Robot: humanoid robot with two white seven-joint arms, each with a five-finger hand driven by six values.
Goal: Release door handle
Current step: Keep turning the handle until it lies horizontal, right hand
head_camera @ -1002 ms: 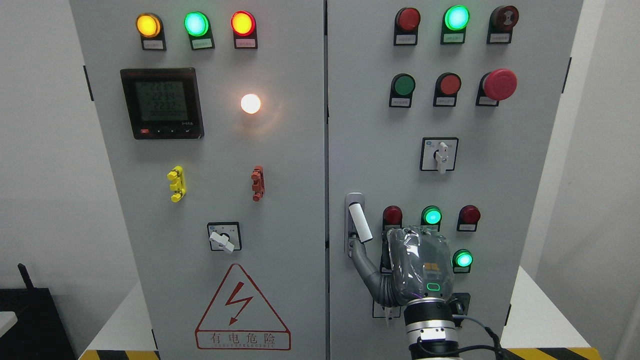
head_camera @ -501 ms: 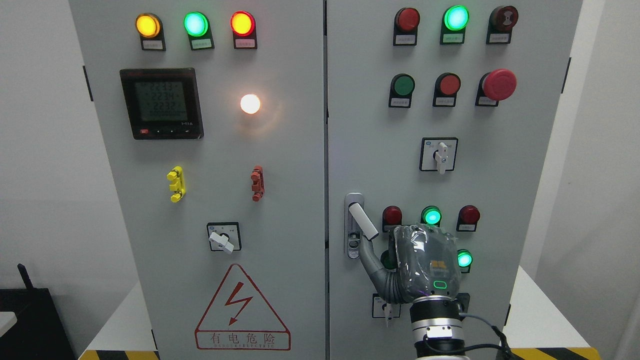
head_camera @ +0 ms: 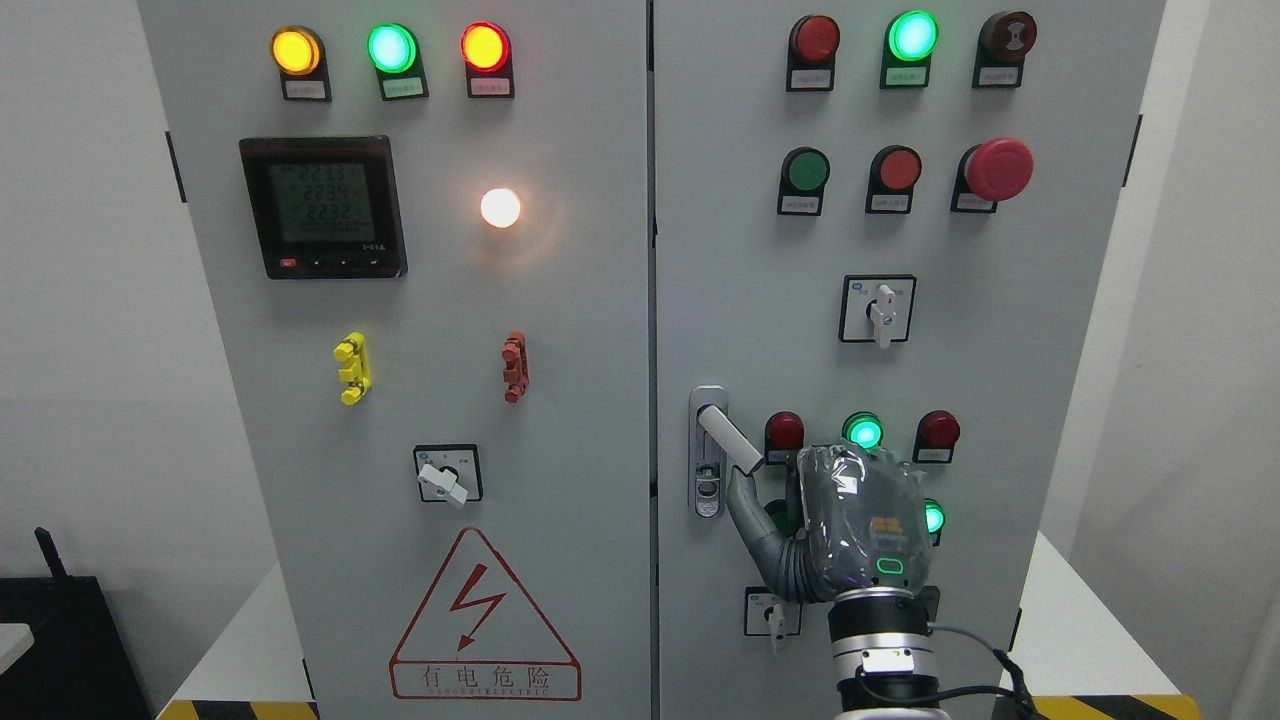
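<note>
The white door handle (head_camera: 728,438) sits on a chrome lock plate (head_camera: 707,492) at the left edge of the cabinet's right door (head_camera: 740,250). It hangs tilted, with its free end down and to the right. My right hand (head_camera: 858,522), wrapped in clear film, comes up from the bottom edge just right of the handle. Its grey thumb (head_camera: 745,495) is stretched out and touches the handle's free end from below. Nothing is wrapped around the handle, which shows along its whole length. The other fingers are hidden behind the back of the hand. The left arm is out of view.
Around my hand on the right door are indicator lamps (head_camera: 862,432), a rotary switch (head_camera: 878,310) and a red mushroom button (head_camera: 998,168). The left door (head_camera: 450,300) carries a meter (head_camera: 323,207), lamps and a shock warning triangle (head_camera: 484,615). White table edges (head_camera: 1090,640) flank the cabinet.
My right hand has shifted right and a little up. The handle's free end has swung further right and up, from nearly vertical to clearly tilted, with the thumb following under its tip.
</note>
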